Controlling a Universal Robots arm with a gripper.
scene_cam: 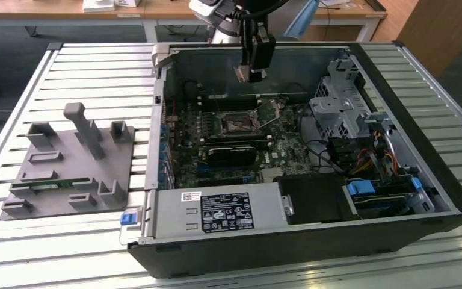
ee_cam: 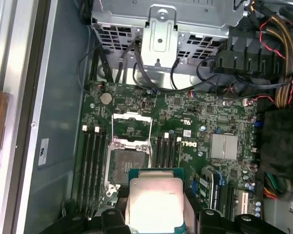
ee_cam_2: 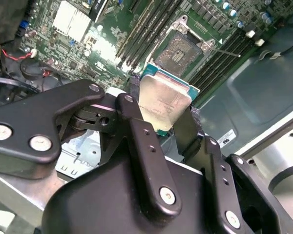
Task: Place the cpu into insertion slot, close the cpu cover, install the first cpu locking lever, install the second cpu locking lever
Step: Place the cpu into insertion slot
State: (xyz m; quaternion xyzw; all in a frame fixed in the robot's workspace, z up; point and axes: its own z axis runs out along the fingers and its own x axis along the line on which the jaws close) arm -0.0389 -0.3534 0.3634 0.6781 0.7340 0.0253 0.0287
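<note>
Room straight above the insertion slot (ee_cam: 124, 163) is lying open, with nothing standing over its dark centre. The cpu cover (ee_cam: 131, 126) is sitting swung off the slot, on the side toward the drive cage (ee_cam: 158, 34). Cables (ee_cam: 151, 80) are trailing just beyond it. Low memory slots (ee_cam: 93, 156) are flanking the slot on two sides. A long black card (scene_cam: 231, 153) is sitting near the slot, opposite the case wall (scene_cam: 207, 69). The gripper (scene_cam: 251, 75), clamping the cpu (ee_cam: 154, 204), is hanging raised above the slot, apart from it.

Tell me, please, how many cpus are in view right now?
1. The cpu is clamped in the gripper above the motherboard, near the empty insertion slot. None seems hidden.
</note>
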